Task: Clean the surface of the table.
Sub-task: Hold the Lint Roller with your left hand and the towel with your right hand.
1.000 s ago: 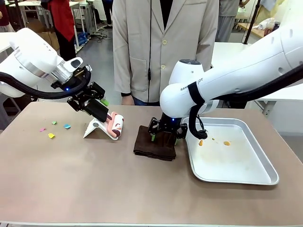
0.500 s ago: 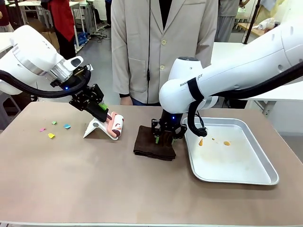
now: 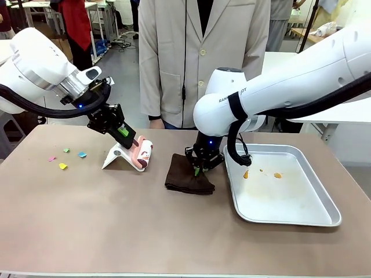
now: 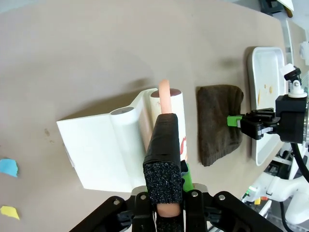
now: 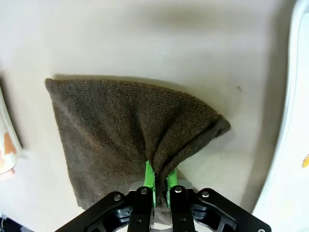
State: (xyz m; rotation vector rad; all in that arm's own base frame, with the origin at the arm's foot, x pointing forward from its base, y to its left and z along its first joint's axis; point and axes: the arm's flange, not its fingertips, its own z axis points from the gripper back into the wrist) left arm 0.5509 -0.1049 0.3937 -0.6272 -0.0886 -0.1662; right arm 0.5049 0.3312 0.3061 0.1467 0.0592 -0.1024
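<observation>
Right end effector [image 5: 158, 186] pinches a bunched brown cloth [image 5: 120, 125]. Left end effector [image 3: 128, 138] clamps a lint roller's pink handle [image 4: 164, 94]. To the right, a silver tray [image 3: 290, 205] holds orange crumbs [image 3: 277, 175]. The taupe bench [image 3: 116, 231] lies beneath everything.

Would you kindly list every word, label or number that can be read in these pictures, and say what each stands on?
"RANK" and "OT": printed on the right arm, front view; the letters between them are covered by a black strap.
Lint roller: pink print on its side, too small to read as letters.
Nothing else is legible.
</observation>
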